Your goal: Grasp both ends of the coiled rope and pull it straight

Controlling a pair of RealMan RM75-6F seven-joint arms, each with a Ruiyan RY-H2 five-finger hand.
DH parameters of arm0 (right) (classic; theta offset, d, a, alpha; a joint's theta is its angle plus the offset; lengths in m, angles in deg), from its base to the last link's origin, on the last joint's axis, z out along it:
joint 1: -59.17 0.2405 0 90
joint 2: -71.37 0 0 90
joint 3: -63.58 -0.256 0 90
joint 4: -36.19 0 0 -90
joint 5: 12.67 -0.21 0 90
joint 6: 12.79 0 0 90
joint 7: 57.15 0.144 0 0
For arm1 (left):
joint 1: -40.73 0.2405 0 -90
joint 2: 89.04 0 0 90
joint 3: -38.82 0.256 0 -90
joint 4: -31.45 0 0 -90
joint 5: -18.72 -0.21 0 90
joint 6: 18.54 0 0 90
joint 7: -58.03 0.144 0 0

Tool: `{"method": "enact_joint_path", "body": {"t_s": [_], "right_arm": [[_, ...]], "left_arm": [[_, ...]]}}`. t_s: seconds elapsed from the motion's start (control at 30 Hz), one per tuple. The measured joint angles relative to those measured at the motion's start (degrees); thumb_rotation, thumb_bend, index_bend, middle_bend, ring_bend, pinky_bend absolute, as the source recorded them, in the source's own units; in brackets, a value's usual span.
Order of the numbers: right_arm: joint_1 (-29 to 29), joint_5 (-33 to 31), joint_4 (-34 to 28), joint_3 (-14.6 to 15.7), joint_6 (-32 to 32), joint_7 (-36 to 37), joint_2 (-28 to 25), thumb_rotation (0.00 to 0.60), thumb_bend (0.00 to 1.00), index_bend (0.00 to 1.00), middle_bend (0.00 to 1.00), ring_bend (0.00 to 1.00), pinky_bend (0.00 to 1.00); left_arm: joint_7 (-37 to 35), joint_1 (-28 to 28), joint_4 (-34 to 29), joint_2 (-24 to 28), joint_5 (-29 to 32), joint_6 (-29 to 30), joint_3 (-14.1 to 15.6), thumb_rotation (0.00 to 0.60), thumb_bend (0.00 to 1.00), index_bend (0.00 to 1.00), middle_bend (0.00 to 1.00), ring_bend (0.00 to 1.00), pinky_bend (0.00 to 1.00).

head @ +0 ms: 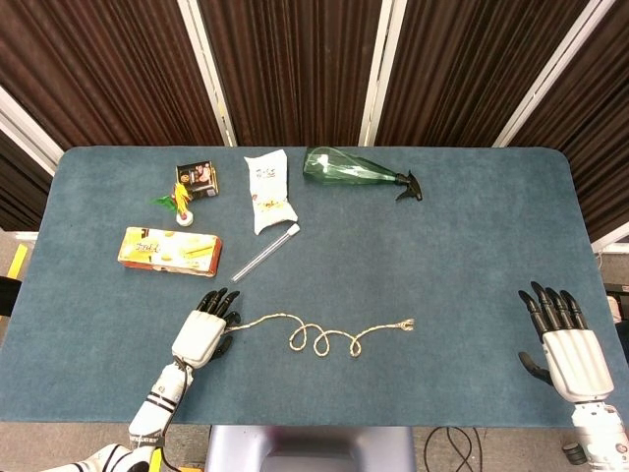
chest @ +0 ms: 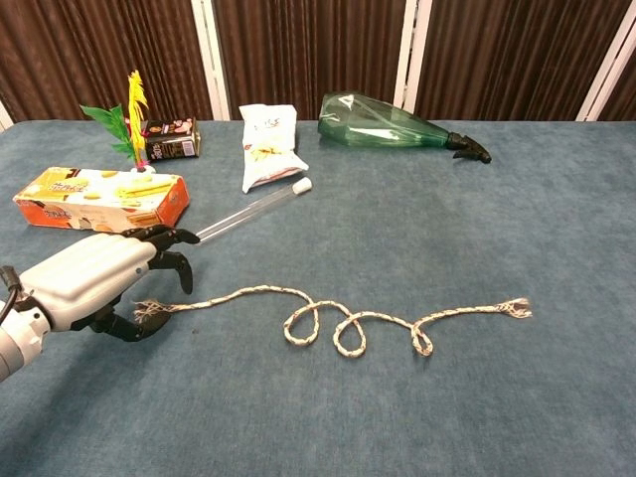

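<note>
A thin beige rope (head: pixel 324 339) lies on the blue table (head: pixel 442 246) with looped coils (chest: pixel 338 330) in its middle and frayed ends. My left hand (head: pixel 204 331) sits at the rope's left end (chest: pixel 149 311). In the chest view the left hand (chest: pixel 94 283) arches its fingers over that end, with the thumb right beside the fray; no firm pinch shows. The rope's right end (chest: pixel 517 307) lies free on the cloth. My right hand (head: pixel 565 344) hovers far off at the table's front right, fingers spread and holding nothing. It does not show in the chest view.
Behind the rope lie a clear tube (head: pixel 265 253), an orange box (head: pixel 169 250), a white snack bag (head: pixel 268 190), a green spray bottle (head: pixel 354 169), a small dark box (head: pixel 198 179) and a feathered shuttlecock (head: pixel 182 206).
</note>
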Motion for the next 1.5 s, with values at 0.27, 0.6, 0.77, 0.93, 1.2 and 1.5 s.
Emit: {"method": "enact_joint_path", "body": {"t_s": [0.27, 0.6, 0.77, 0.93, 1.2, 1.5], "right_arm": [[0.0, 0.1, -0.1, 0.1, -0.2, -0.2, -0.1, 0.6, 0.31, 0.0, 0.0, 0.0, 0.0], [0.0, -0.1, -0.1, -0.1, -0.3, -0.4, 0.1, 0.6, 0.31, 0.0, 0.0, 0.0, 0.0], [0.1, -0.3, 0.0, -0.1, -0.5, -0.8, 0.3, 0.6, 0.31, 0.0, 0.0, 0.0, 0.0], [0.1, -0.3, -0.1, 0.0, -0.7, -1.2, 0.5, 0.6, 0.31, 0.0, 0.0, 0.0, 0.0], [0.2, -0.3, 0.0, 0.0, -1.0, -1.6, 0.7, 0.6, 0.31, 0.0, 0.0, 0.0, 0.0], [1.6, -0.1, 1.5, 0.0, -3.3, -0.9, 1.4, 0.6, 0.31, 0.0, 0.0, 0.0, 0.0]], "left_arm": [[1.1, -0.3, 3.1, -1.4, 1.0, 0.5, 0.2, 0.6, 0.42, 0.45, 0.1, 0.0, 0.13], [1.9, -0.6, 4.9, -2.3, 2.2, 0.9, 0.3, 0.6, 0.42, 0.49, 0.12, 0.01, 0.14], [2.0, -0.7, 4.6, -1.9, 2.7, 0.5, 0.6, 0.6, 0.42, 0.49, 0.12, 0.01, 0.14], [2.2, -0.8, 4.7, -1.9, 3.2, 0.2, 0.7, 0.6, 0.42, 0.52, 0.12, 0.01, 0.14], [1.1, -0.9, 5.4, -2.1, 2.8, 1.2, 0.8, 0.6, 0.43, 0.6, 0.14, 0.02, 0.15], [0.3, -0.8, 4.8, -0.9, 1.2, 3.0, 1.6, 0.6, 0.45, 0.62, 0.15, 0.02, 0.15]]}}
